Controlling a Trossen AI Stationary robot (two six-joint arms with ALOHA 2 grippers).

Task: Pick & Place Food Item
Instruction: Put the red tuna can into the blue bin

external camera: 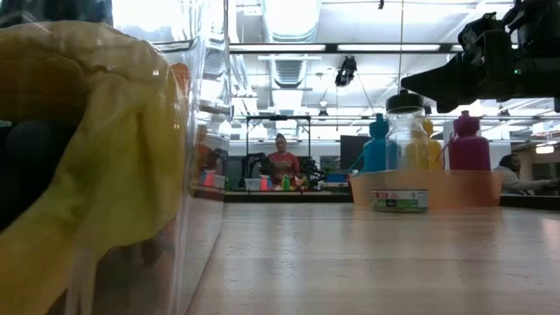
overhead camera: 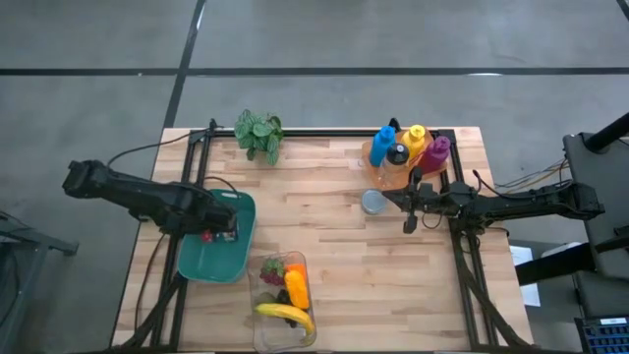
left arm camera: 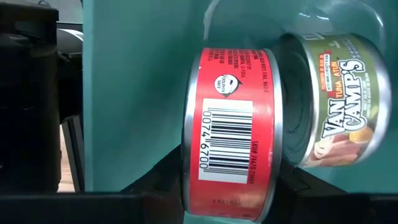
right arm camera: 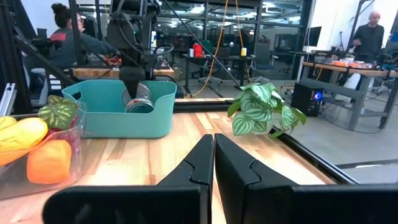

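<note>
L gripper [overhead camera: 224,228]: over the teal bin [overhead camera: 201,264], fingers clamped on the red-label can [left arm camera: 231,134], one finger each side of its flat ends.
Red-label can: squat metal cylinder, silver rims, glossy paper wrap w/ barcode; held on its side betw the fingers, inside the bin.
2nd can [left arm camera: 339,99]: green-label tuna tin, ribbed metal end, just past the fingertips, touching the held can end to end.
Teal bin: smooth plastic, rounded corners, raised rim; sits on the table [overhead camera: 364,275] under the L fingers.
R gripper [overhead camera: 410,224]: fingers pressed shut, nothing betw them; hovers above bare boards, well apart from the bin.
Table: pale wood strips, black metal frame.
Clear tub [overhead camera: 285,307]: see-through plastic, just beside the bin; holds banana [overhead camera: 285,314], orange piece [overhead camera: 296,286], dark grapes [overhead camera: 272,266].
Plant [overhead camera: 258,133]: small, variegated leaves, at far edge.
Orange tray [overhead camera: 391,169]: holds coloured bottles [overhead camera: 383,145], near R fingers; small squat tuna can [overhead camera: 373,202] beside it.
View diffs: L wrist alone shows the labels + grip; R wrist shows the bin side-on w/ the L fingers dipping in; low view partly blocked by the tub wall, ppl seated in room behind.
</note>
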